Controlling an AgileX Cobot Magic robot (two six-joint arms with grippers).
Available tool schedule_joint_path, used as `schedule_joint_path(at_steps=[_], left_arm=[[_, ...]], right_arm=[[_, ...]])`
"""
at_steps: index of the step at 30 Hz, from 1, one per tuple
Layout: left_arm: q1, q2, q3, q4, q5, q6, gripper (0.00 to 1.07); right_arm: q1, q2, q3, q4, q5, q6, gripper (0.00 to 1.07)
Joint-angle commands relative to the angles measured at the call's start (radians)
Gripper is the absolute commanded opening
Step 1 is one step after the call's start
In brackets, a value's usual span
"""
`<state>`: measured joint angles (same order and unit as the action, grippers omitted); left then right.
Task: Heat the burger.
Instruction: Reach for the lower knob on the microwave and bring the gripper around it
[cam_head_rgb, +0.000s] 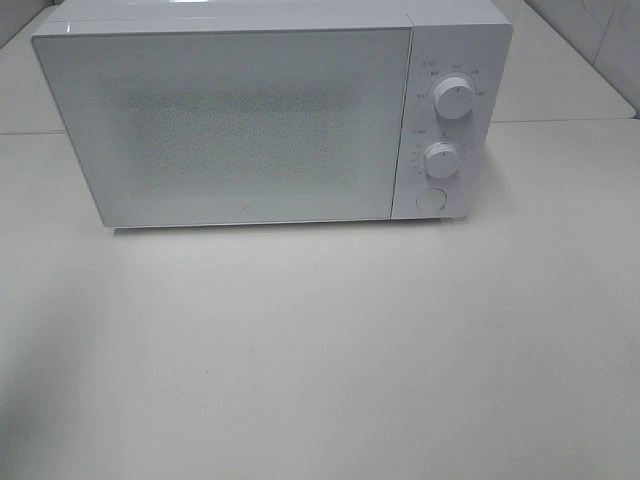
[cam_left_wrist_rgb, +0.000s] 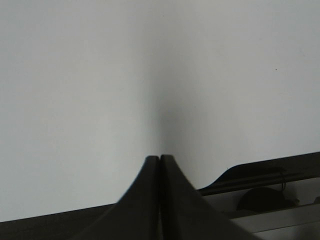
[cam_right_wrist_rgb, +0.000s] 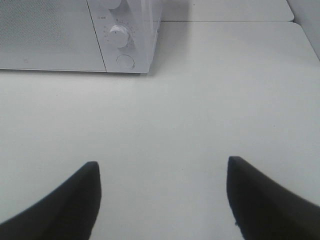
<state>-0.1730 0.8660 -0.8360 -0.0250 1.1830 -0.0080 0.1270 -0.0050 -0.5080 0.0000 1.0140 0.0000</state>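
The microwave (cam_head_rgb: 270, 110) stands on the table (cam_head_rgb: 320, 350), across the upper part of the frame. Its door (cam_head_rgb: 225, 125) takes the left. The upper knob (cam_head_rgb: 453, 98), lower knob (cam_head_rgb: 440, 159) and button (cam_head_rgb: 431, 200) run down its right side.

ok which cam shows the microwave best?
Exterior high: the microwave front is fully in frame and square-on. Right wrist catches only its control-panel end, at an angle. Left wrist shows none of it.

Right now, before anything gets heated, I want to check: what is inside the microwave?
The microwave has its door shut; the speckled white panel shows nothing through it. Whatever is inside is hidden.
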Motion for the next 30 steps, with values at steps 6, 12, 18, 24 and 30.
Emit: schedule_joint_path(at_steps=[6, 12, 18, 24, 30], left_arm=[[-0.001, -0.321, 0.222, -0.034, -0.114, -0.008, 0.0], [-0.001, -0.505, 0.301, -0.035, -0.11, 0.003, 0.0], [-0.001, -0.71, 0.32, -0.068, -0.115, 0.008, 0.0], [-0.001, -0.894, 0.32, -0.075, -0.114, 0.008, 0.0], [-0.001, -0.881, 0.323, -0.073, -0.121, 0.008, 0.0]], right_arm=[[0.003, -0.025, 0.002, -0.009, -0.013, 0.0, 0.7], [0.003, -0.025, 0.002, -0.009, -0.013, 0.0, 0.7], [0.003, -0.025, 0.002, -0.009, -0.013, 0.0, 0.7], [0.003, -0.025, 0.002, -0.009, -0.013, 0.0, 0.7], [0.003, -0.025, 0.002, -0.009, -0.013, 0.0, 0.7]])
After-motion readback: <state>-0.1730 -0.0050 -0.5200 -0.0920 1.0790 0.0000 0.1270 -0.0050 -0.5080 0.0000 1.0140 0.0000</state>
